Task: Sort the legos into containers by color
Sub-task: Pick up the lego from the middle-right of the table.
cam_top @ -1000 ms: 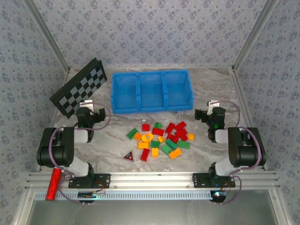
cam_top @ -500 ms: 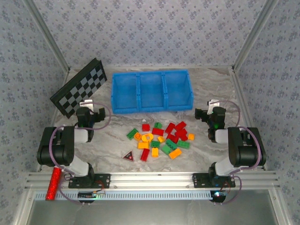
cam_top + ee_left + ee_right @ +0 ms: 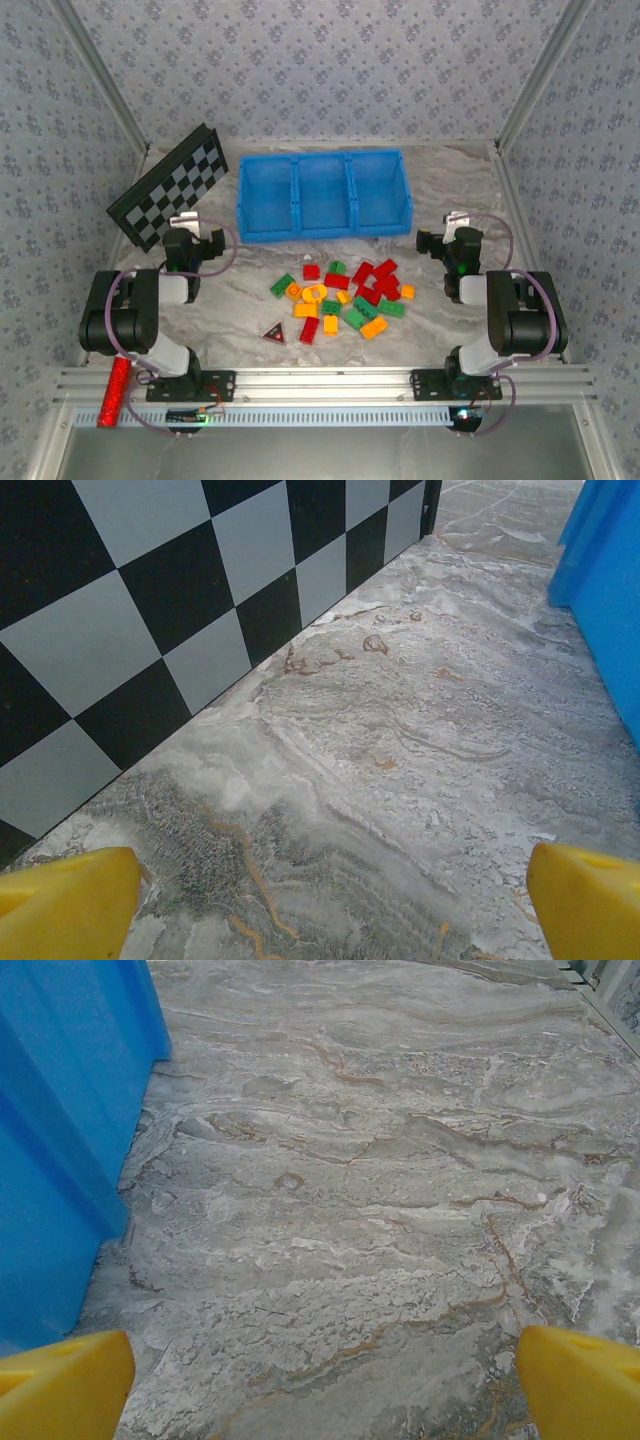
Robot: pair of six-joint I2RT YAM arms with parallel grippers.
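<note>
The legos (image 3: 340,295) lie in a loose pile of red, green and orange-yellow bricks on the marble table between the two arms. Behind them stands the blue bin (image 3: 320,230); its three containers have nothing in them. My left gripper (image 3: 195,240) rests low at the pile's left, near the bin's left front corner. Its yellow fingertips (image 3: 65,905) stand wide apart over bare table, so the left gripper (image 3: 325,920) is open. My right gripper (image 3: 447,243) mirrors it at the right. It is open too, with yellow fingertips (image 3: 580,1380) at the frame corners of the right gripper (image 3: 320,1400).
A black-and-white checkerboard (image 3: 168,198) leans at the back left, close beside the left gripper (image 3: 150,610). The bin's wall (image 3: 610,590) is to that gripper's right, and the bin's wall (image 3: 60,1130) is to the right gripper's left. A dark triangle (image 3: 272,334) lies near the pile. A red glittery cylinder (image 3: 114,392) sits at the front left.
</note>
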